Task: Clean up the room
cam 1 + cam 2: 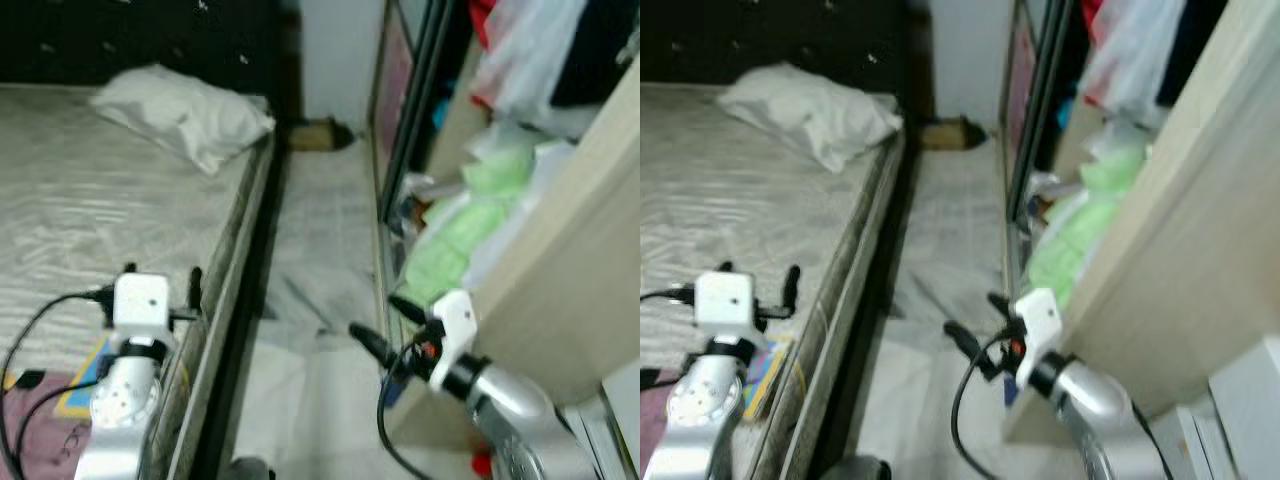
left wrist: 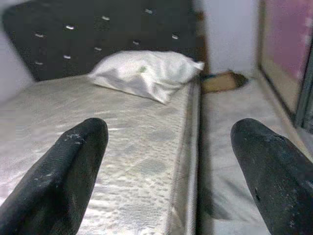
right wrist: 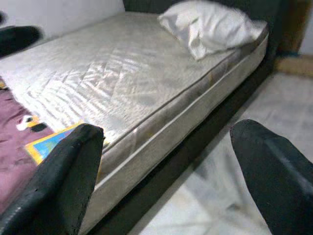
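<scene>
1. Bedroom clutter lies around a bare mattress (image 1: 90,220), which serves as the landmark: a white pillow (image 1: 185,115) rests at its head end, against the dark studded headboard (image 2: 98,34).
2. At the foot end of the mattress lies a purple cloth (image 3: 19,142), with a yellow-and-blue book (image 3: 51,142) just beside it, near the mattress edge.
3. Beside the mattress runs a narrow strip of pale floor (image 1: 320,230); a brown box (image 1: 315,135) sits at the far end of that strip, level with the pillow.
4. Across the floor strip from the mattress stands an open wardrobe (image 1: 560,270), stuffed with green bundles (image 1: 450,240) and white plastic bags (image 1: 530,60).
5. Left gripper (image 2: 168,171) hovers over the mattress edge near the foot end, its two black fingers (image 2: 68,171) spread wide apart with nothing between them.
6. Right gripper (image 3: 166,181) hangs above the floor strip, between the mattress and the wardrobe, fingers likewise spread wide and holding nothing.
7. Black cables (image 1: 40,320) trail from the left wrist across the mattress.
</scene>
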You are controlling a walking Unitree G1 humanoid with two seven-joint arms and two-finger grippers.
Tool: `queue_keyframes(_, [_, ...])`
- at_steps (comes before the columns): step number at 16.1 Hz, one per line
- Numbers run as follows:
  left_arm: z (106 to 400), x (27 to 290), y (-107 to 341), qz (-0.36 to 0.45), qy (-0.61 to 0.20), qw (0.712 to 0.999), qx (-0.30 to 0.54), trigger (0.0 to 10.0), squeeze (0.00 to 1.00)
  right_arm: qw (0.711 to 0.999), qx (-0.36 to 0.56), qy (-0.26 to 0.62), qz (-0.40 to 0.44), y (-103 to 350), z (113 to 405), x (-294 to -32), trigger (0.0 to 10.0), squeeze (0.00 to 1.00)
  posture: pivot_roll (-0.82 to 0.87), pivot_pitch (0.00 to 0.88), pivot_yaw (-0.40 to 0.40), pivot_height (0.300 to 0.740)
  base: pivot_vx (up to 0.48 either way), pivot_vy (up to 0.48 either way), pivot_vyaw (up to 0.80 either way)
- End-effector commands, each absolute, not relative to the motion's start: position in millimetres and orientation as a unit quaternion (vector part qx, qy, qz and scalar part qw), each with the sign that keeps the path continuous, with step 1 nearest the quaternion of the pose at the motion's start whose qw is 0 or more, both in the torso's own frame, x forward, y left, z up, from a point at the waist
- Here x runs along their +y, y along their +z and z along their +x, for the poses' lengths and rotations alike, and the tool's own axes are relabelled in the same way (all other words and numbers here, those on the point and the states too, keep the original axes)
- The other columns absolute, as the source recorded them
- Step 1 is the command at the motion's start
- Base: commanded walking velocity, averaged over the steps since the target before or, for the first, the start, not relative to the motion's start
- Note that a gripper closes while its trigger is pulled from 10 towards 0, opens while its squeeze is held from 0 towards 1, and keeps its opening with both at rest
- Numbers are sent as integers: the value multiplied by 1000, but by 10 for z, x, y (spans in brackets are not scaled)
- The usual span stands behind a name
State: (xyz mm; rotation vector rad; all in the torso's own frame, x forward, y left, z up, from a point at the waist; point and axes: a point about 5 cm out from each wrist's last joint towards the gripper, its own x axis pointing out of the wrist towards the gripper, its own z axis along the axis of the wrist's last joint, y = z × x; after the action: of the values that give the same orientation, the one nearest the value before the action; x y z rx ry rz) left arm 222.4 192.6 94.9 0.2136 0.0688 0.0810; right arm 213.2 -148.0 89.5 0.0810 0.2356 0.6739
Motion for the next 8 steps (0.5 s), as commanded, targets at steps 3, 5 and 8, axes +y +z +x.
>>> queue_keyframes(3, [2223,1862,978,106,33,993,27,10000,0,965,86,248,10,924,2296,-1554,10000,0,-4,0,-32,740,0,0,790])
queue_keyframes(5, [2224,1884,983,103,47,993,28,10000,0,980,64,186,1,959,2384,-1589,10000,0,-9,0,-23,740,0,0,788])
queue_keyframes(8, [2268,1883,998,97,57,993,26,10000,0,991,38,124,8,1026,2454,-1600,10000,0,-17,0,-4,740,0,0,790])
